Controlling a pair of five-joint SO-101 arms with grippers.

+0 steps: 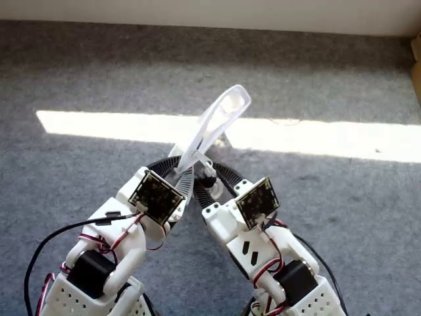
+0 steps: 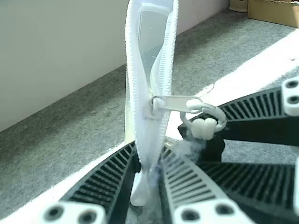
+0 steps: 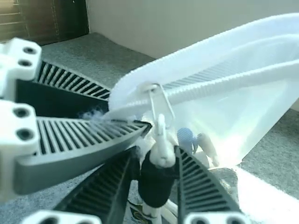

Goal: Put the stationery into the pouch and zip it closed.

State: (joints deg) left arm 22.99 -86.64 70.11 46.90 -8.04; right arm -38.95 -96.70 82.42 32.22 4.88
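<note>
one pouch [image 1: 214, 128] edge in left claw [image 2: 148, 157], zipper pull [image 2: 184, 103] in right claw [image 3: 157, 157]

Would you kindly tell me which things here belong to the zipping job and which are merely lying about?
Job: pouch; zipper pull; blue item inside it; left tool, clamping the pouch; right tool, gripping the pull.
Lying about: cardboard box; grey carpet.

The right gripper [image 3: 159, 156] has its fingers [image 3: 201, 186] pinched on the zipper pull [image 3: 159, 116] of the translucent pouch [image 3: 233, 88]; just beside the pull something blue [image 3: 186, 136], perhaps stationery, shows through.
</note>
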